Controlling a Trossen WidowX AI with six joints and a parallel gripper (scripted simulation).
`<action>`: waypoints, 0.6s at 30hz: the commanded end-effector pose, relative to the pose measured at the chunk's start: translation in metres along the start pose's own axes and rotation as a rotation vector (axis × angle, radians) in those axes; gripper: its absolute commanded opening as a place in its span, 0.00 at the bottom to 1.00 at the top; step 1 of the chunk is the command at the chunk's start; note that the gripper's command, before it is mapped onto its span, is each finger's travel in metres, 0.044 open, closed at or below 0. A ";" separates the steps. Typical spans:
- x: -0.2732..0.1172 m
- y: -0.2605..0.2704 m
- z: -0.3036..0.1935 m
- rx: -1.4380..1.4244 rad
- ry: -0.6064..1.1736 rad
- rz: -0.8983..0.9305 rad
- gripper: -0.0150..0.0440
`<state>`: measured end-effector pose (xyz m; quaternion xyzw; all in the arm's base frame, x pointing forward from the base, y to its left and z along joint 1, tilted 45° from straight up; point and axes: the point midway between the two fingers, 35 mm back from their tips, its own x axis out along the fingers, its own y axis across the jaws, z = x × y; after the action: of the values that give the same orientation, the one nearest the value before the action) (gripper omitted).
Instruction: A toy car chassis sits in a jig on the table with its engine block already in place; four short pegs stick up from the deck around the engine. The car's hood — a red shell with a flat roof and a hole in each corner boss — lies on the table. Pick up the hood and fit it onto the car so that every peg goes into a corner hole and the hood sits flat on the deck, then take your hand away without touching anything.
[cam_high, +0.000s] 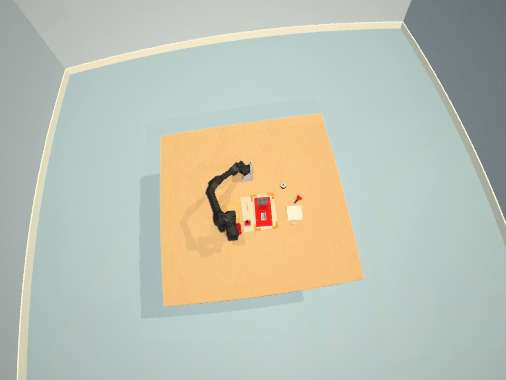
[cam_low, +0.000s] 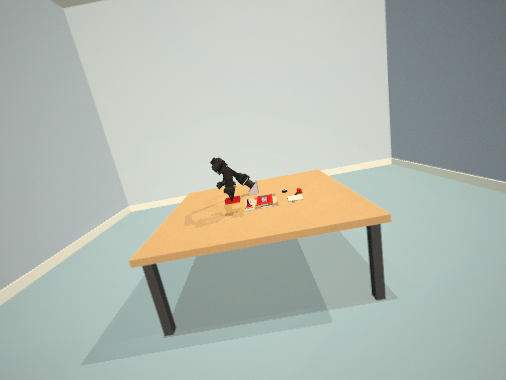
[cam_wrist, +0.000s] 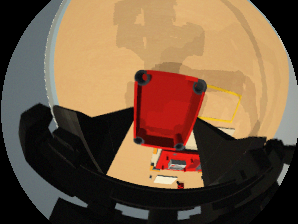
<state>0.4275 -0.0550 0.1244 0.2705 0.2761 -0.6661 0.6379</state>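
Note:
The hood (cam_high: 237, 229) (cam_low: 233, 201) (cam_wrist: 169, 107) is a red shell with dark corner bosses. My gripper (cam_low: 231, 198) (cam_wrist: 164, 115) is shut on it, one finger against each long side. The hood hangs above the table, its shadow below it. The jig (cam_high: 270, 195) has orange corners and holds the chassis (cam_high: 257, 212) with its red deck, to the right of the hood in the top view. The engine block (cam_high: 263, 216) (cam_wrist: 176, 164) sits on the deck. The pegs are too small to make out clearly.
A yellow outline (cam_high: 232, 204) (cam_wrist: 225, 91) lies beside the hood. A pale tray (cam_high: 247, 211) with a small red and black part stands between hood and jig. Beyond the jig are a white square (cam_high: 295, 213) (cam_low: 295, 198), a red piece (cam_high: 299, 198) and a small round part (cam_high: 283, 185).

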 end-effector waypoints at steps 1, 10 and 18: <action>0.001 -0.003 0.001 -0.061 0.000 -0.003 0.25; -0.001 -0.013 0.004 -0.314 0.001 -0.004 0.25; -0.001 -0.022 0.007 -0.539 0.002 -0.004 0.25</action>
<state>0.4097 -0.0578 0.1276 0.1129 0.4254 -0.5854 0.6809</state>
